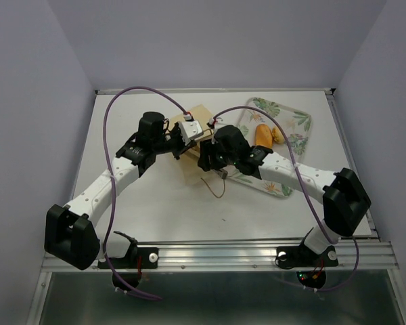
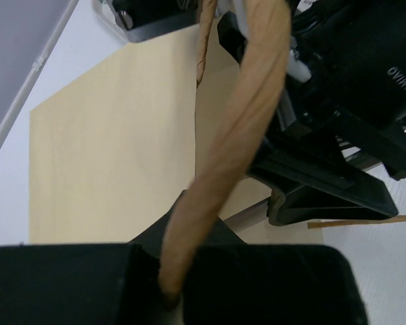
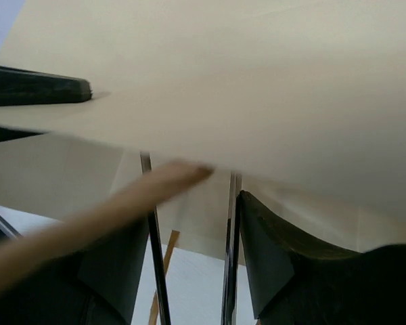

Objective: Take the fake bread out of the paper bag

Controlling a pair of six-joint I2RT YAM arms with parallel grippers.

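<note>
Pinches the paper bag's (image 2: 108, 156) twisted cord handle (image 2: 243, 122) in the clenched left gripper (image 2: 170, 288), mid-table. Spreads the right gripper (image 3: 189, 271) under the bag's paper edge, grasping nothing. Shows golden loaf (image 1: 262, 135) and yellow roll (image 1: 277, 134) touching on the floral tray (image 1: 294, 122), right of the bag.

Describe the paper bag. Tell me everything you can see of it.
The paper bag is pale-tan kraft paper with smooth flat panels and brown twisted-cord handles. It sits mid-table between the two arms, which largely cover it. The left gripper is shut on one handle. The other handle trails on the table. The right gripper is open, close by a panel. The bag's inside cannot be seen.
</note>
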